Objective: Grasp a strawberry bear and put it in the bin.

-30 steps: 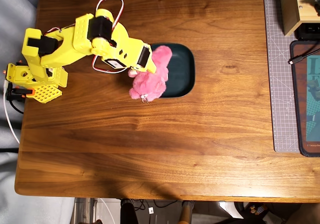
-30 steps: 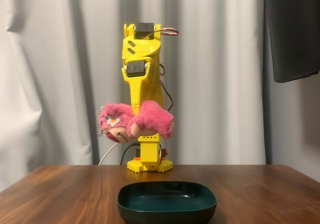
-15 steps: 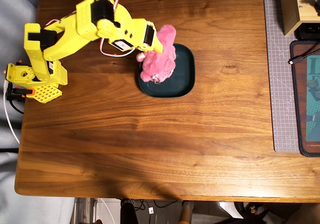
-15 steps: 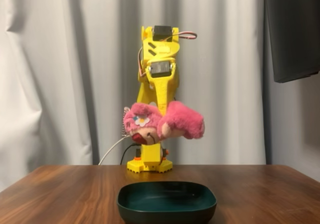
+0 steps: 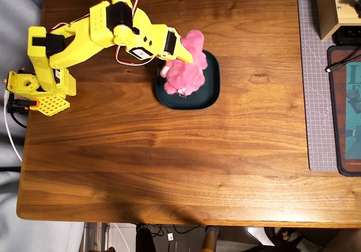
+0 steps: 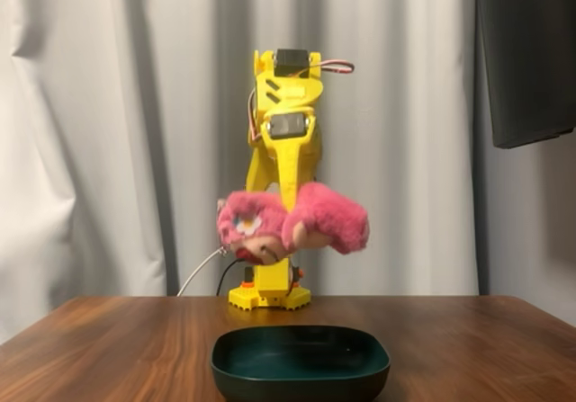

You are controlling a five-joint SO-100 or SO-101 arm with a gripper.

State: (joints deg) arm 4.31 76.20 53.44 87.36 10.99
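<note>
The tool was clamped on the strawberry bear, its yellow fingers pinching the fluffy middle while both plush ends bulged out to either side in the fixed view. The toy looked light and very soft, likely to squash rather than slip, so a hold across the thick body seemed the safest place; the stubby limbs would probably give too little to grip. Straight below the tool, well clear of the bear, sat the bin on the worktop, empty and glossy. The overhead view put the bear over the bin, with nothing standing between them. Farther out from the tool, a grey cutting mat and a light wooden box lay along the worktop's edge, well apart from the drop.
</note>
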